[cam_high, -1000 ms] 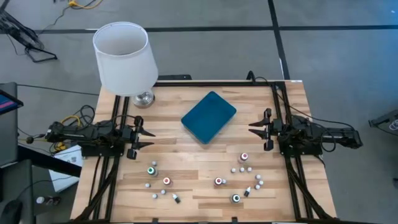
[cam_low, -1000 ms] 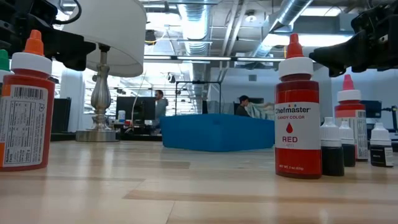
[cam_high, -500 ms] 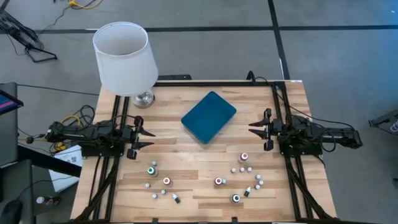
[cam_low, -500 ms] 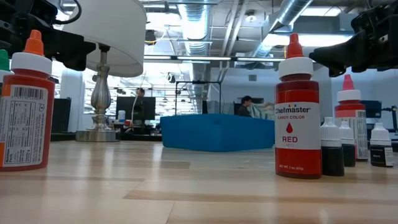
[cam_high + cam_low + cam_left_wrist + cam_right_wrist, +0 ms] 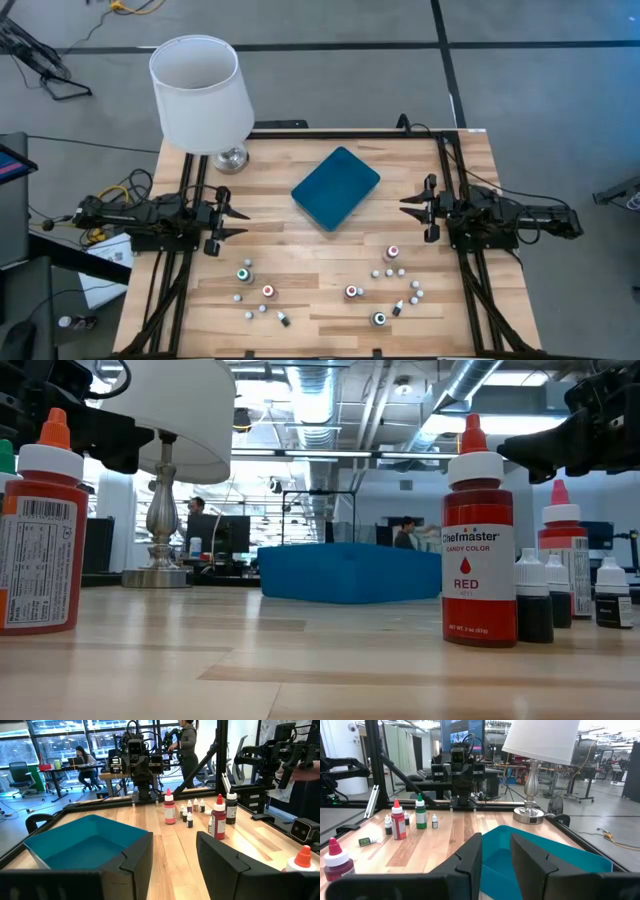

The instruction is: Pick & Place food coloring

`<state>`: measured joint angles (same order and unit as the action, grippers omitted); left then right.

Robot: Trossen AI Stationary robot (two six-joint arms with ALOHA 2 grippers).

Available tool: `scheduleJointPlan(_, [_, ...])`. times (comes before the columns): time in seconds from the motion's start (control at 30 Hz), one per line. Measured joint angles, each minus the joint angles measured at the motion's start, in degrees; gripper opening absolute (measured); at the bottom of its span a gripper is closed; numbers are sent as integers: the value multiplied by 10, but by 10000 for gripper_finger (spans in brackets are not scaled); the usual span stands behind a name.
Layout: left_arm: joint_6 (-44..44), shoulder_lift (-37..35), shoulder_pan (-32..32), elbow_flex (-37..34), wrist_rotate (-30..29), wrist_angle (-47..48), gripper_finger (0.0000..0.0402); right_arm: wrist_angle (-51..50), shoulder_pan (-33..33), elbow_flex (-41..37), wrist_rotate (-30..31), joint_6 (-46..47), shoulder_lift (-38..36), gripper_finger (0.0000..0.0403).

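Most of the food coloring bottles stand upright on the wooden table near its near edge, in two loose groups: a left group (image 5: 256, 293) and a right group (image 5: 388, 288). In the low view a red bottle (image 5: 479, 550) and an orange-capped one (image 5: 40, 540) stand closest. The teal tray (image 5: 336, 187) lies flat at the table's middle. My left gripper (image 5: 243, 221) hovers open at the table's left side, pointing at the tray. My right gripper (image 5: 405, 206) hovers open at the right side, facing it. Neither holds anything, as their wrist views show (image 5: 175, 860) (image 5: 496, 855).
A lamp with a white shade (image 5: 198, 92) stands on its metal base (image 5: 231, 157) at the far left corner. A black frame (image 5: 445, 150) runs along the table's edges. Bare wood (image 5: 320, 255) lies between the tray and the bottles. People move in the room behind.
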<state>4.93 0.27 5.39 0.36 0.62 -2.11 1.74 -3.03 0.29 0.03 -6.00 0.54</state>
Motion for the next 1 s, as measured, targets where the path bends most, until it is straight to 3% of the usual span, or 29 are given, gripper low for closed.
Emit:
scheduleJointPlan(0.13, [-6, 0, 0, 0, 2, -51, 144, 0, 0, 0, 0, 0, 0, 93])
scheduleJointPlan(0.33, [-152, 0, 0, 0, 20, -76, 144, 5, 0, 0, 0, 0, 0, 93])
scheduleJointPlan(0.43, [-170, 0, 0, 0, 20, -74, 144, 8, 0, 0, 0, 19, 0, 93])
scheduleJointPlan(0.57, [-161, 0, 0, 0, 18, -66, 144, 40, 0, 0, 0, 131, 0, 93])
scheduleJointPlan(0.67, [-132, 0, 0, 0, -20, -70, 144, 87, 0, 0, 0, 177, 0, 93])
scheduleJointPlan(0.8, [-124, 0, 0, 0, -74, -70, 144, 119, 0, 0, 0, 183, 0, 93])
scheduleJointPlan(0.9, [-143, 0, 0, 0, -75, -76, 144, 153, -4, 2, 1, 163, 0, 93])
scheduleJointPlan(1.0, [-96, 0, 0, 0, -81, -80, 144, 167, -9, 16, 0, 163, 0, 93])
